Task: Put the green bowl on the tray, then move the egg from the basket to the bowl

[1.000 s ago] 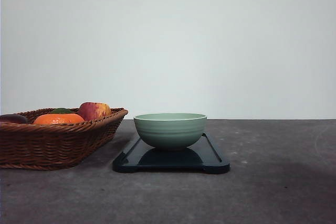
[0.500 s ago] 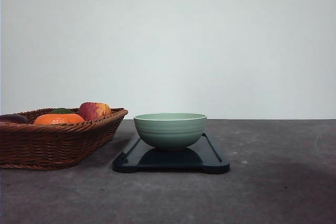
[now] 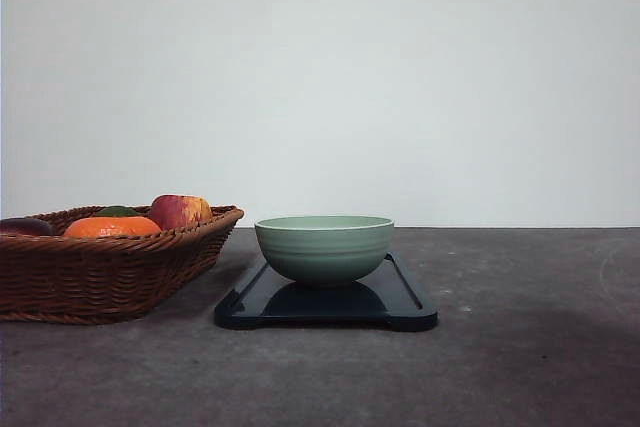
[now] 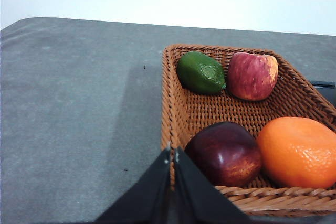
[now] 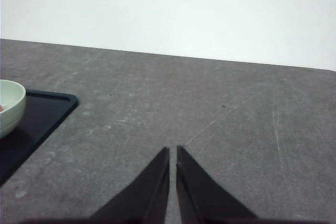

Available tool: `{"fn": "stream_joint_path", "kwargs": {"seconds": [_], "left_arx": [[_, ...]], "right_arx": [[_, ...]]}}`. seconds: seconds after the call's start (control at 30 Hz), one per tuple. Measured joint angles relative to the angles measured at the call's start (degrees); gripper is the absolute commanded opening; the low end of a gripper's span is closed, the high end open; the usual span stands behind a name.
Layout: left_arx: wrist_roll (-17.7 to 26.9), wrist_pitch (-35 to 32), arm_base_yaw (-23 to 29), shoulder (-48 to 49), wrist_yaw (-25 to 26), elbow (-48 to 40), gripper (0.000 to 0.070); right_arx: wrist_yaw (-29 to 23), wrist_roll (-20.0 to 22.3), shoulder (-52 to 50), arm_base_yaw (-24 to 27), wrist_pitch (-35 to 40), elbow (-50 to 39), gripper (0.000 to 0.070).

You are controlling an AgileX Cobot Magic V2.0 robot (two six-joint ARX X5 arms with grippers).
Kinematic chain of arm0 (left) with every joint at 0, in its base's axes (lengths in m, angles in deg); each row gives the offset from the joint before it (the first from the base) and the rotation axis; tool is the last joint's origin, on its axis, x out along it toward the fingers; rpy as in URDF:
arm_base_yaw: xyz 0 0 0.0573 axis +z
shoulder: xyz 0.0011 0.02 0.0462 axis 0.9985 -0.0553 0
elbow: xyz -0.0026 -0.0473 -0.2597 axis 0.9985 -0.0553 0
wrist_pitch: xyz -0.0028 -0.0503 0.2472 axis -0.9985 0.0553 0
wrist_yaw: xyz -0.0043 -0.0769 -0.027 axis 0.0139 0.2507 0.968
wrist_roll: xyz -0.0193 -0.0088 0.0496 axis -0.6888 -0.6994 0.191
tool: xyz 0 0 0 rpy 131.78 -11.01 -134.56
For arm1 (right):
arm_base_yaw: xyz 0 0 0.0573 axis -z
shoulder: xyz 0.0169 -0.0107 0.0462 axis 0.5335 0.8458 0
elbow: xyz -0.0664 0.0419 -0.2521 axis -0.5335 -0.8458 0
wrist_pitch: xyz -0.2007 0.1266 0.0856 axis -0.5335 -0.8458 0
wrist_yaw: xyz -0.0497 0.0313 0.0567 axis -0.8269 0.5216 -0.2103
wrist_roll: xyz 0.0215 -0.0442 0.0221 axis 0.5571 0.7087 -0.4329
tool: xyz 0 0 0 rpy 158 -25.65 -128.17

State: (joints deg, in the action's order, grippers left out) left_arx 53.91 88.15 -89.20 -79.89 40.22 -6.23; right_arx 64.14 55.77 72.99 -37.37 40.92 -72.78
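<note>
The green bowl (image 3: 324, 246) stands upright on the dark tray (image 3: 405, 302) in the middle of the table, its rim also at the edge of the right wrist view (image 5: 9, 103). A thin reddish sliver shows inside the bowl there; I cannot tell whether it is the egg. The wicker basket (image 3: 100, 272) sits left of the tray. My left gripper (image 4: 172, 153) is shut and empty, above the basket's (image 4: 169, 103) near rim. My right gripper (image 5: 172, 150) is shut with nothing in it, over bare table right of the tray (image 5: 37, 119).
In the basket lie a green lime (image 4: 201, 73), a red-and-yellow apple (image 4: 252, 75), a dark red-purple fruit (image 4: 226, 153) and an orange fruit (image 4: 296, 152). Grey tabletop (image 5: 236, 119) stretches to the right of the tray, and a white wall stands behind.
</note>
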Motion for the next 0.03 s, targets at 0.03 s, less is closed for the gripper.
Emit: {"fn": "stream_joint_path", "kwargs": {"seconds": [0.03], "left_arx": [[0.0,0.0,0.0,0.0,0.0,0.0,0.0]], "right_arx": [[-0.02,0.0,0.0,0.0,0.02,0.0,0.0016]]}}
